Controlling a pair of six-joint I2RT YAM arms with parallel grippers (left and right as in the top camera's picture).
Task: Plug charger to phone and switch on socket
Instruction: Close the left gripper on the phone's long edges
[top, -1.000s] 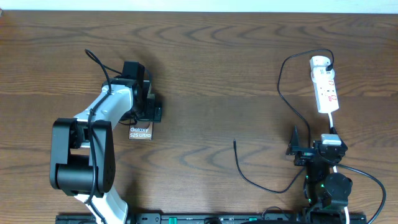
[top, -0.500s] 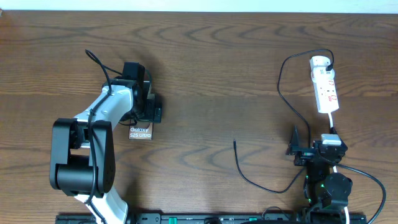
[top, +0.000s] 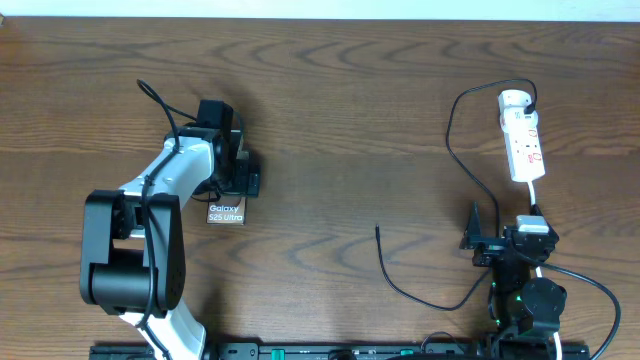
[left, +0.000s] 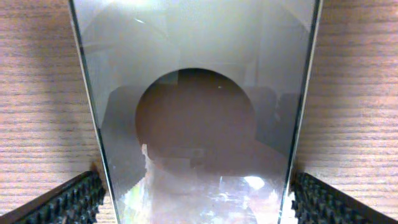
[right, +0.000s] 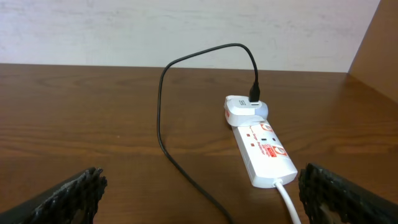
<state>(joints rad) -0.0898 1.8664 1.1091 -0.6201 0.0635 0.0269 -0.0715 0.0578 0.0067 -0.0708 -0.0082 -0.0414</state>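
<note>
The phone (top: 226, 212), dark bronze with white "Galaxy S25 Ultra" lettering, lies flat at the table's left. My left gripper (top: 238, 183) sits over its upper part. In the left wrist view the glassy phone (left: 196, 118) fills the gap, and both finger pads (left: 198, 199) stand open beside its long edges. The white socket strip (top: 523, 145) lies at the right rear and also shows in the right wrist view (right: 264, 152). The black charger cable (top: 385, 270) runs from an adapter (top: 514, 100) on the strip to a free tip (top: 377, 229). My right gripper (top: 503, 228) is open and empty, just short of the strip.
The strip's white cord (right: 287, 199) runs back under my right gripper (right: 208, 205). The black cable (right: 163, 124) loops across the wood between its fingers. A pale wall stands beyond the table's far edge.
</note>
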